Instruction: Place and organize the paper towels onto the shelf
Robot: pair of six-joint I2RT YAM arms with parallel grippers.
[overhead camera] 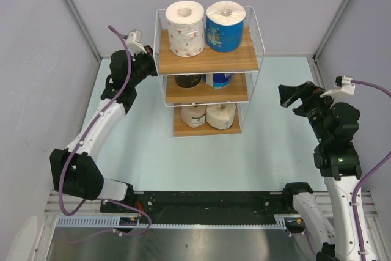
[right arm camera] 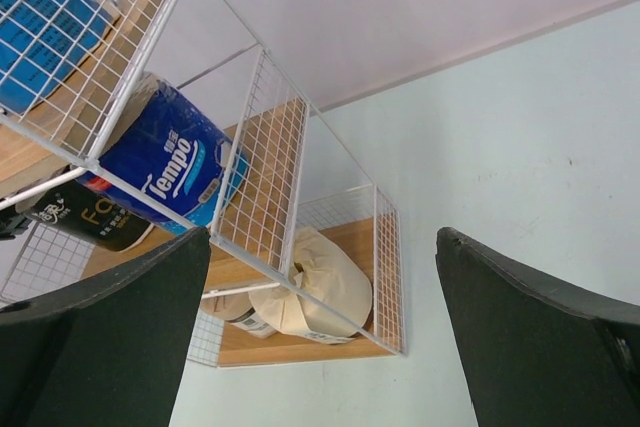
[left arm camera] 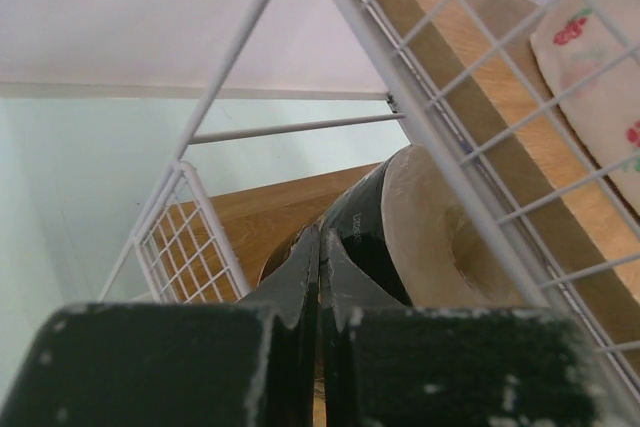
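I'm seeing my left tool [left arm camera: 318,272] pinched fully together and empty, its tips right at the dark-wrapped roll [left arm camera: 368,237] on the middle tier of the shelf [overhead camera: 208,59]. My right tool [right arm camera: 320,327] is hanging wide apart, gripping nothing, off the shelf's right side. All six paper towels [overhead camera: 185,27] are sitting two per tier.

Shelf [overhead camera: 209,59]: one is counted, with three boards [overhead camera: 241,93]. Rolls: six are counted, two per board (wrappers differ): one white red-speckled roll [overhead camera: 185,27], one upper blue roll [overhead camera: 225,26], one lower blue roll [overhead camera: 218,79], one dark roll [overhead camera: 187,80], one tan roll [overhead camera: 193,115], one cream roll [overhead camera: 220,115]. Arms: two are counted, left arm [overhead camera: 98,126] and right arm [overhead camera: 333,132].
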